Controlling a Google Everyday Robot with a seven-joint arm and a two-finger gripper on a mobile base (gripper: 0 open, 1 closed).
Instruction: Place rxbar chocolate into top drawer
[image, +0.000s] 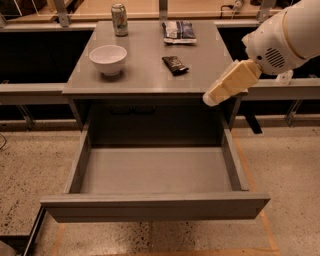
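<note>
Grey table (145, 80) holds the chocolate bar (175, 64) near its middle, right of a white bowl (108, 58). The gripper (211, 97) hangs at the table's front right corner, apart from the bar; open or closed, I cannot tell. The top drawer (155, 205) stands pulled out below.

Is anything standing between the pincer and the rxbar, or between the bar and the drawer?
Nothing visible. The pincer hovers at the front right of the table, only tabletop between it and the rxbar chocolate. The top drawer stands open below.
</note>
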